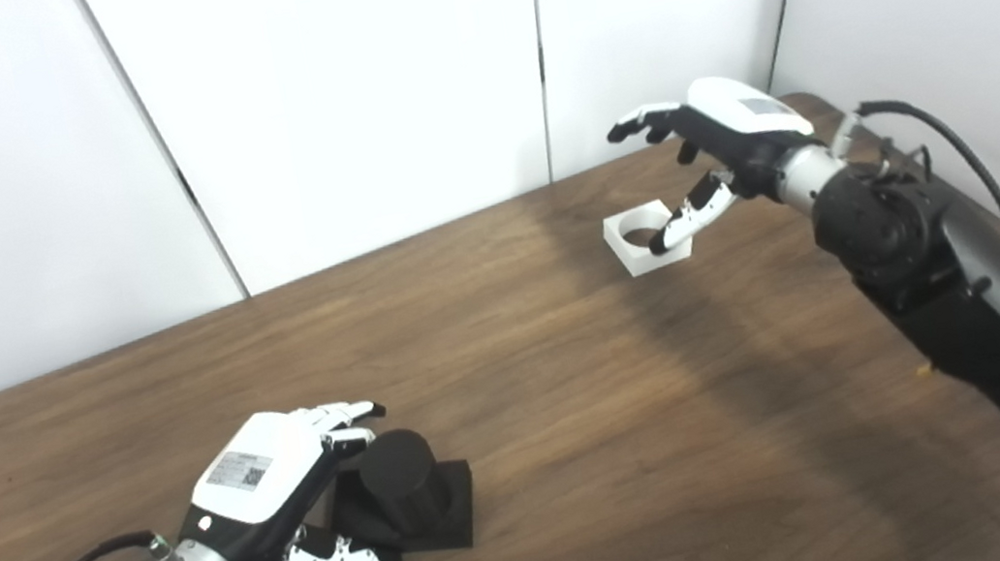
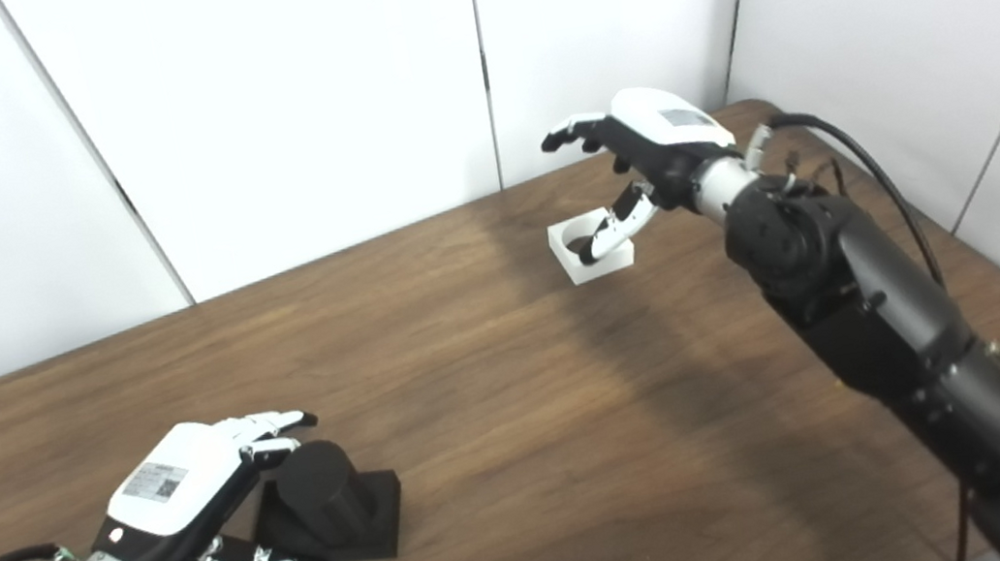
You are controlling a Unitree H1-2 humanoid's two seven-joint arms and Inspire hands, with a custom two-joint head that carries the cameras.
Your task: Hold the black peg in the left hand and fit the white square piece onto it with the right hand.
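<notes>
While right hand (image 1: 716, 143) hovers spread, white square piece (image 1: 641, 241) beneath, on table (image 1: 574, 387)

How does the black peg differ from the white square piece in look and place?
The black peg is a solid cylinder on a square base; the white square piece is a block with a round hole. The peg stands near, beside the left hand; the white piece lies far, under the right hand. Both rest on the table.
</notes>
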